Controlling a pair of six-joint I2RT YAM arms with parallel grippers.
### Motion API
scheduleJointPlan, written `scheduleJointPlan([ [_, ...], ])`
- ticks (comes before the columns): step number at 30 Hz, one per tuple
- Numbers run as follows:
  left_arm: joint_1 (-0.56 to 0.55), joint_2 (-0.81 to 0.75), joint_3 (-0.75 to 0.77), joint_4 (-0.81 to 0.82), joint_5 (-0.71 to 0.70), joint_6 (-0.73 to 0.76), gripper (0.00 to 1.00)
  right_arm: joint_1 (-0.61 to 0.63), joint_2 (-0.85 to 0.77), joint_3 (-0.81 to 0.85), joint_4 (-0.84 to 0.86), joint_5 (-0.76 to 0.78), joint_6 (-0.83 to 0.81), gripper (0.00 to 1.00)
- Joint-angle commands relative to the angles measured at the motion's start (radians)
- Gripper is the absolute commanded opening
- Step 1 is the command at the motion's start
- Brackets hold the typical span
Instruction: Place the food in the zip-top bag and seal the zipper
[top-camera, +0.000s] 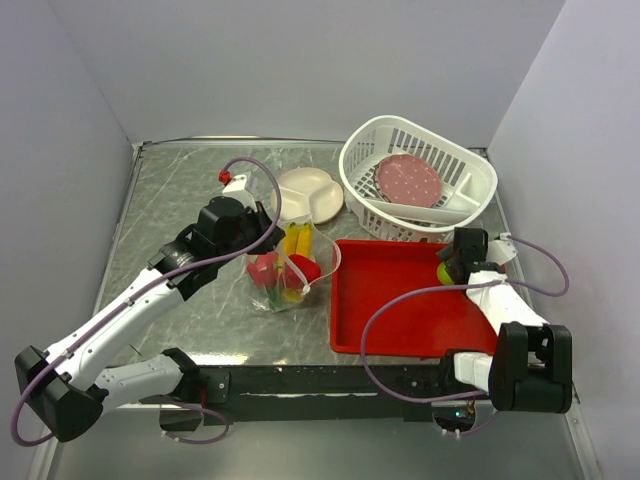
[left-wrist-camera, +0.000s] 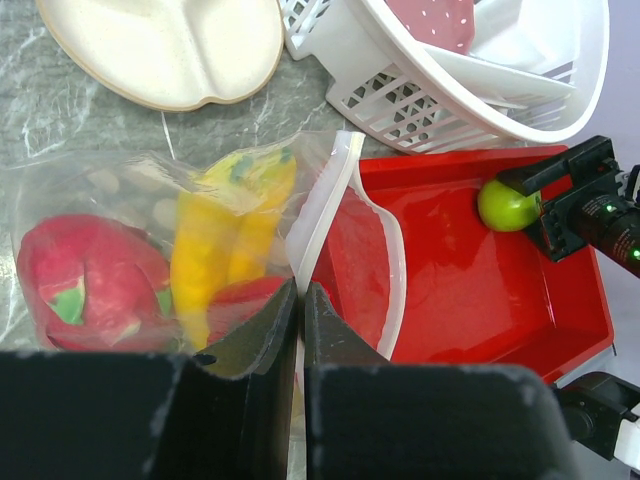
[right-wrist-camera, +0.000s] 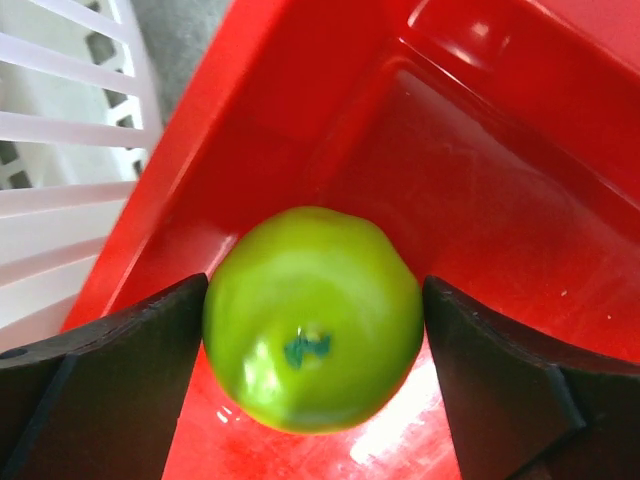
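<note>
The clear dotted zip-top bag (top-camera: 290, 278) (left-wrist-camera: 130, 200) lies on the table left of the red tray (top-camera: 400, 325). Inside it are the pink-red dragon fruit (top-camera: 264, 268) (left-wrist-camera: 85, 285) and the yellow banana (top-camera: 297, 240) (left-wrist-camera: 225, 235). My left gripper (top-camera: 268, 238) (left-wrist-camera: 301, 287) is shut on the bag's mouth edge, and the white zipper (left-wrist-camera: 330, 190) strip curves open over the tray. The green apple (top-camera: 444, 271) (left-wrist-camera: 506, 204) (right-wrist-camera: 312, 315) rests in the tray's far right corner. My right gripper (top-camera: 453, 262) (right-wrist-camera: 315, 285) is open with a finger close on each side of it.
A white slotted basket (top-camera: 470, 165) (left-wrist-camera: 420, 100) holding a reddish speckled disc (top-camera: 408, 180) stands behind the tray. A cream divided plate (top-camera: 305, 195) (left-wrist-camera: 160, 50) lies behind the bag. The tray's wall (right-wrist-camera: 190, 160) rises just beyond the apple.
</note>
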Motion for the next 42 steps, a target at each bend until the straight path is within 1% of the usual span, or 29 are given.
scheduleJointPlan([
  [1, 0.004, -0.028, 0.022, 0.046, 0.016, 0.004, 0.11, -0.009, 0.023, 0.048, -0.041, 0.051, 0.048, 0.81],
  [3, 0.004, -0.027, 0.022, 0.049, 0.017, 0.004, 0.11, -0.009, 0.013, 0.048, -0.062, 0.038, 0.046, 0.7],
  [4, 0.004, -0.027, 0.022, 0.049, 0.017, 0.003, 0.11, -0.008, -0.009, 0.044, -0.068, 0.029, 0.042, 0.57],
  [6, 0.004, -0.025, 0.021, 0.048, 0.017, 0.003, 0.11, -0.008, -0.039, 0.041, -0.1, -0.017, 0.02, 0.44],
  [7, 0.006, -0.027, 0.019, 0.049, 0.017, 0.001, 0.11, -0.006, -0.09, 0.035, -0.111, -0.04, 0.003, 0.37],
  [8, 0.004, -0.027, 0.021, 0.049, 0.016, 0.001, 0.11, -0.002, -0.121, 0.025, -0.119, -0.076, -0.013, 0.35],
  [9, 0.004, -0.025, 0.018, 0.051, 0.014, 0.001, 0.11, 0.001, -0.153, 0.019, -0.127, -0.133, -0.046, 0.29],
  [10, 0.004, -0.027, 0.015, 0.054, 0.014, -0.001, 0.11, 0.009, -0.221, 0.012, -0.146, -0.164, -0.06, 0.27],
  [11, 0.004, -0.027, 0.013, 0.056, 0.012, -0.001, 0.11, 0.035, -0.257, 0.005, -0.157, -0.189, -0.07, 0.24],
  [12, 0.004, -0.025, 0.01, 0.056, 0.012, -0.002, 0.11, 0.052, -0.291, 0.004, -0.17, -0.21, -0.078, 0.18],
  [13, 0.004, -0.024, 0.009, 0.059, 0.012, -0.004, 0.11, 0.072, -0.352, 0.008, -0.197, -0.241, -0.077, 0.16],
  [14, 0.004, -0.021, 0.009, 0.06, 0.012, -0.005, 0.11, 0.168, -0.378, 0.016, -0.217, -0.239, -0.067, 0.15],
  [17, 0.004, -0.022, 0.003, 0.063, 0.002, -0.008, 0.11, 0.355, -0.435, 0.091, -0.277, -0.161, 0.009, 0.14],
  [18, 0.004, -0.022, 0.003, 0.063, -0.003, -0.01, 0.11, 0.482, -0.435, 0.117, -0.282, -0.141, 0.047, 0.13],
  [19, 0.004, -0.022, 0.003, 0.063, -0.007, -0.011, 0.11, 0.533, -0.417, 0.178, -0.282, -0.102, 0.064, 0.13],
  [20, 0.004, -0.022, 0.004, 0.062, -0.011, -0.013, 0.1, 0.587, -0.397, 0.215, -0.276, -0.085, 0.074, 0.13],
  [21, 0.004, -0.022, 0.006, 0.06, -0.014, -0.016, 0.11, 0.678, -0.373, 0.299, -0.274, -0.065, 0.078, 0.13],
  [23, 0.004, -0.024, 0.009, 0.057, -0.015, -0.022, 0.1, 0.768, -0.27, 0.398, -0.271, 0.016, 0.066, 0.13],
  [24, 0.004, -0.024, 0.009, 0.053, -0.02, -0.025, 0.1, 0.84, -0.189, 0.495, -0.269, 0.044, 0.037, 0.13],
  [26, 0.004, -0.028, 0.009, 0.051, -0.029, -0.033, 0.1, 0.885, -0.103, 0.582, -0.253, 0.07, -0.004, 0.13],
  [27, 0.004, -0.028, 0.009, 0.049, -0.032, -0.036, 0.1, 0.903, -0.025, 0.648, -0.24, 0.06, -0.018, 0.13],
  [31, 0.004, -0.025, 0.015, 0.046, -0.046, -0.048, 0.1, 0.963, 0.129, 0.752, -0.193, 0.014, -0.053, 0.15],
  [34, 0.004, -0.024, 0.032, 0.033, -0.06, -0.054, 0.09, 0.969, 0.186, 0.78, -0.188, -0.005, -0.061, 0.17],
  [35, 0.004, -0.025, 0.035, 0.034, -0.064, -0.057, 0.1, 0.969, 0.189, 0.774, -0.179, -0.008, -0.066, 0.2],
  [37, 0.004, -0.027, 0.033, 0.04, -0.06, -0.062, 0.1, 0.969, 0.192, 0.748, -0.139, -0.023, -0.072, 0.24],
  [40, 0.004, -0.021, 0.035, 0.045, -0.057, -0.068, 0.1, 0.969, 0.217, 0.739, -0.119, -0.057, -0.077, 0.26],
  [42, 0.003, -0.013, 0.036, 0.049, -0.05, -0.071, 0.09, 0.969, 0.243, 0.745, -0.11, -0.069, -0.08, 0.34],
])
